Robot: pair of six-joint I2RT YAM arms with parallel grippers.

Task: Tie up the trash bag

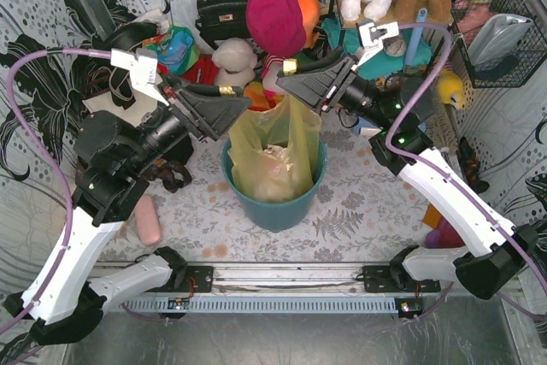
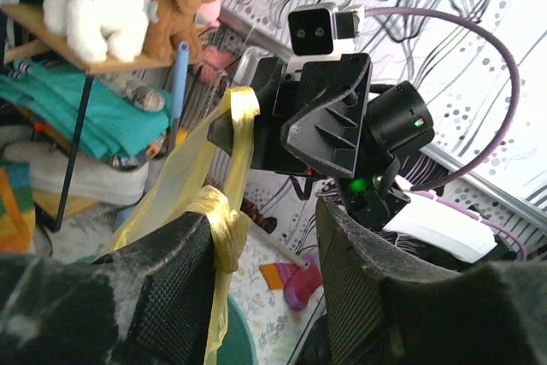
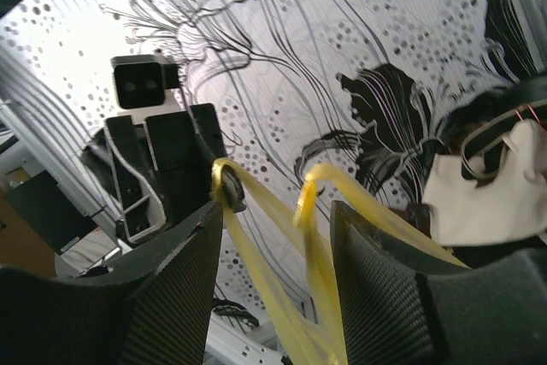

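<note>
Left gripper is being held with its jaws partly spread and nothing clamped between them; one yellow handle of the trash bag is being carried bunched against the inner face of one finger, hooked rather than pinched. The right gripper is likewise being held partly spread, with the other handle being passed as a loop through the gap between its fingers. The bag itself is being supported in the round teal bin, which is standing on the patterned table between the two arms. Its mouth is being drawn up above the rim toward the two grippers, which are being poised close together just over it. By the look of it, the handles are being readied for crossing, and no knot is being formed yet. Trouble is being invited chiefly by the loose hold: with neither strap being squeezed, a handle could be lost off a finger once the grippers are crossed. The thin film could also be stretched or torn by too hard a pull, the bin could be dragged or tipped by the taut bag, and the fingers could be knocked together.
</note>
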